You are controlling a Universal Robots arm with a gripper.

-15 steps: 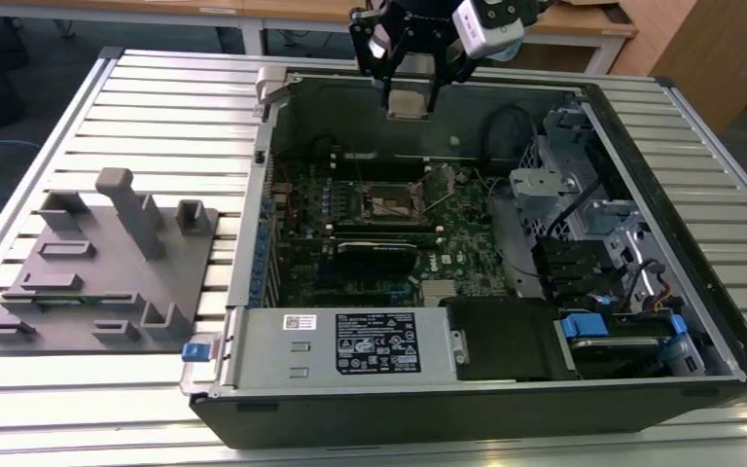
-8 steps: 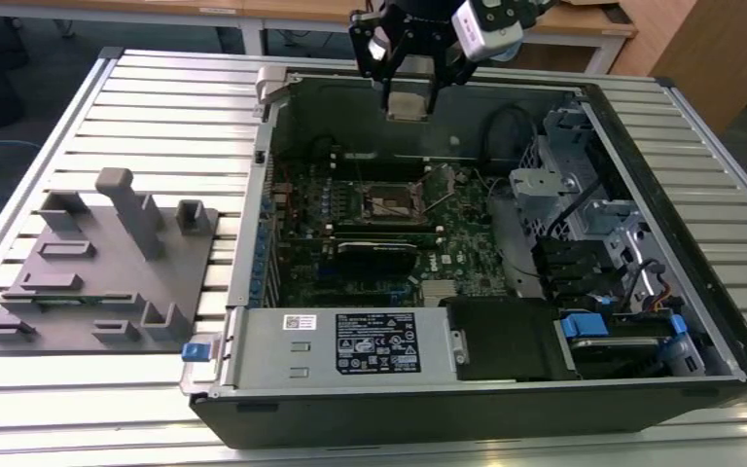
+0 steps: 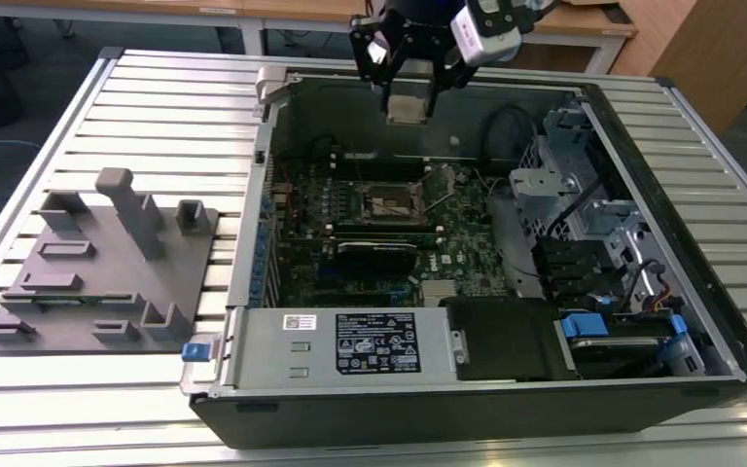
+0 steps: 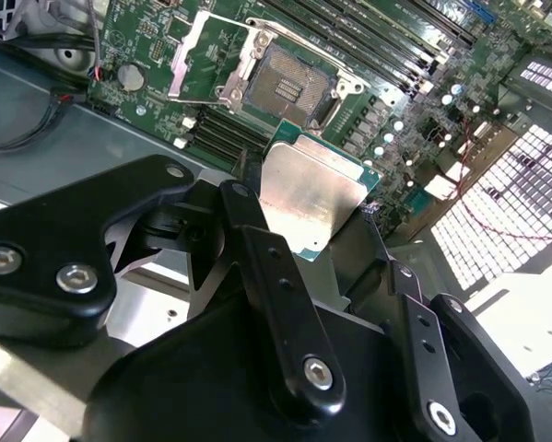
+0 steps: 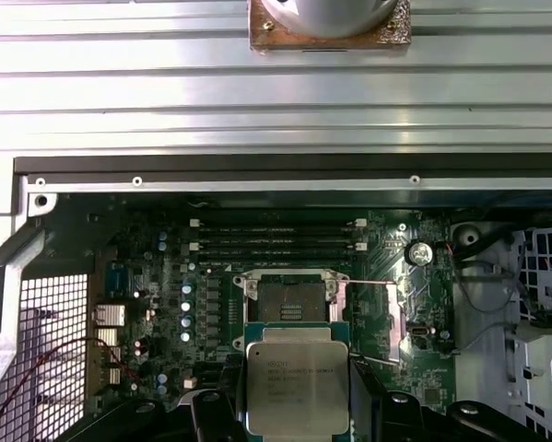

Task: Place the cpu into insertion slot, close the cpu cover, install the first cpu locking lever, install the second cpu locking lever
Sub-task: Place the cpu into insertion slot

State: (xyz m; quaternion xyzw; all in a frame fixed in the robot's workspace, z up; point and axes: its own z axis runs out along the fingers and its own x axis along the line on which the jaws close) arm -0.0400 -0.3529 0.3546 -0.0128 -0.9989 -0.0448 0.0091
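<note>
Grey moulded plastic, a parts tray, sits by the table's edge on the exterior view's left, well apart from the work. Beside it stands the open computer case. Over the case's far wall hangs the claw, pinching the cpu by two opposite edges.

The insertion slot lies on the board in the middle of the case. It is toward the near wall from the claw and well below it, so cpu and slot are clearly apart.

In the first wrist view the cpu sits just short of the insertion slot, and its sides run square with the slot's rim. I judge the turn close to right and the gap one of travel and height.

The second wrist view adds what the exterior view cannot: the fingers pressed on the cpu's edges, and the cpu cover swung open beside the bare insertion slot.
</note>
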